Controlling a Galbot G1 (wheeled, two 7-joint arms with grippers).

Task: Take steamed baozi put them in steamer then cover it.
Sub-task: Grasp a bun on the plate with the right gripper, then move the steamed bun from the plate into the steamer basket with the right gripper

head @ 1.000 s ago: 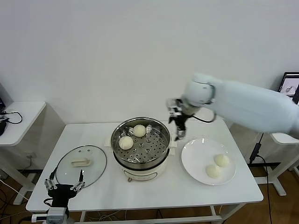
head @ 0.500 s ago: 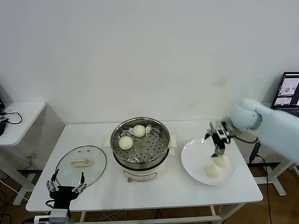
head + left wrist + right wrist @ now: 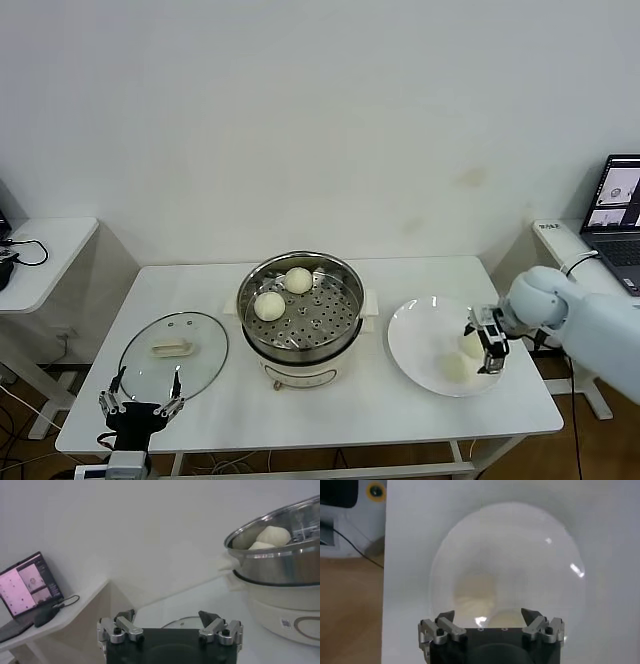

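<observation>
The steamer (image 3: 300, 318) stands mid-table with two baozi on its tray, one (image 3: 298, 279) toward the back and one (image 3: 269, 305) at the left; the left wrist view shows them (image 3: 272, 534) over the steamer rim (image 3: 280, 555). Two more baozi (image 3: 456, 367) (image 3: 468, 343) lie on a white plate (image 3: 420, 345). My right gripper (image 3: 487, 346) is low over the plate's right side, open. In the right wrist view (image 3: 489, 616) one baozi (image 3: 507, 618) lies between its fingertips, the other (image 3: 475, 592) further on. The cover (image 3: 175, 350) lies flat at the left. My left gripper (image 3: 140, 404) hangs open by the table's front left edge.
A laptop (image 3: 620, 205) sits on a side table at the right; another laptop (image 3: 27, 582) shows on a side table in the left wrist view. A small white table (image 3: 40, 255) with cables stands at the left. The plate's rim (image 3: 507, 510) nears the table's right edge.
My right arm swung from beside the steamer's right rim over to the plate and came down low at the two baozi there. The left gripper stayed where it was.
</observation>
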